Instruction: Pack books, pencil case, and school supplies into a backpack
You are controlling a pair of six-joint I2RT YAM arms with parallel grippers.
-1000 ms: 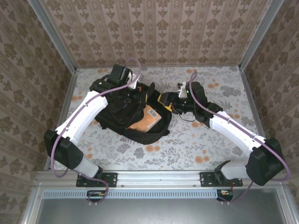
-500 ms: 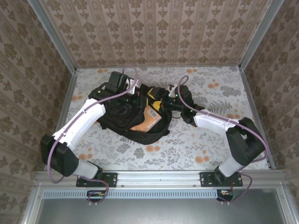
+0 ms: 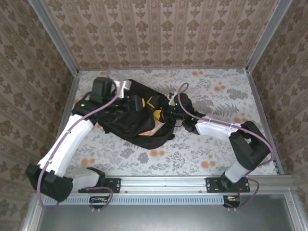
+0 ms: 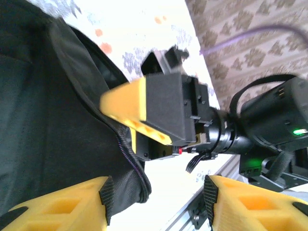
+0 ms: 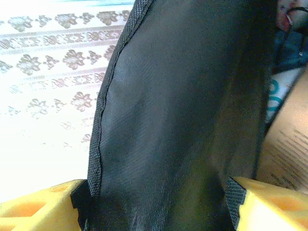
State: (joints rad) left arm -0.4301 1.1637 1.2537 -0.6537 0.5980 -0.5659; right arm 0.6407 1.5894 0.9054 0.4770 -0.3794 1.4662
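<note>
The black backpack [image 3: 127,115] lies left of the table's centre. The orange-tan book [image 3: 150,130] peeks from its open side, and its printed tan cover [image 5: 288,159] shows past the fabric. My left gripper [image 3: 144,101] hovers over the backpack's top. It is open [image 4: 156,192], and the zip edge of the backpack [image 4: 137,178] hangs loose by its left finger [image 4: 62,204]. My right gripper [image 3: 161,115] is pushed in at the backpack's right edge, and it shows close by in the left wrist view [image 4: 159,115]. It is open [image 5: 156,202], with a black flap [image 5: 183,120] standing between its fingers.
The floral tablecloth [image 3: 216,144] covers the table. Patterned walls and metal posts [image 3: 53,38] close in the back and both sides. An aluminium rail [image 3: 163,183] runs along the near edge by the arm bases. A white-and-blue item [image 5: 276,96] lies inside by the book.
My left gripper has opened and let go of the backpack fabric, and its arm has swung left. The right gripper moved left into the backpack's opening. The flap now covers more of the book.
</note>
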